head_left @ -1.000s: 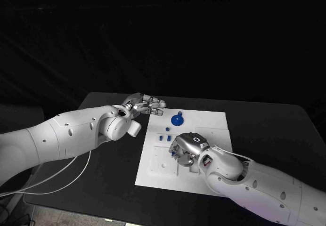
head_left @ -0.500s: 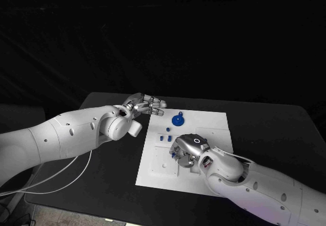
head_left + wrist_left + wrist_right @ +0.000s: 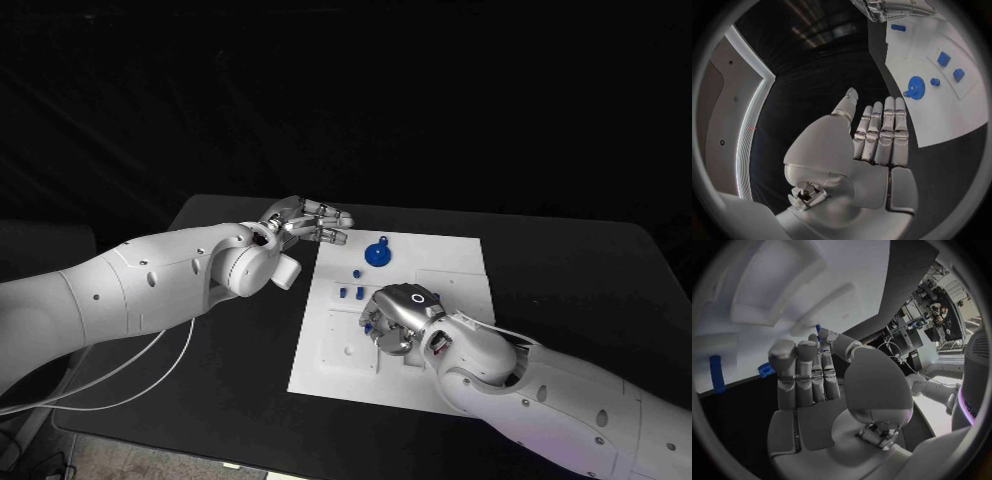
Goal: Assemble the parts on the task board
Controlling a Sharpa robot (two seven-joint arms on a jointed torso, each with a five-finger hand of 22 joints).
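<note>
The white task board (image 3: 447,262) lies in the middle of the black table. A blue gear (image 3: 376,255) sits near its far edge, with small blue parts (image 3: 349,293) in front of it. My right hand (image 3: 397,318) is low over the board's middle, fingers curled. A small blue part (image 3: 819,330) peeks out between its thumb and fingertips. My left hand (image 3: 307,222) hovers over the table by the board's far left corner, fingers stretched out and holding nothing. In the left wrist view the gear (image 3: 916,86) and two blue blocks (image 3: 943,59) lie beyond the left hand (image 3: 879,135).
A blue peg (image 3: 717,374) and another blue piece (image 3: 766,371) stand on the board near my right hand (image 3: 811,375). Bare black table (image 3: 577,270) surrounds the board. A white cable (image 3: 144,375) hangs from my left arm at the table's left side.
</note>
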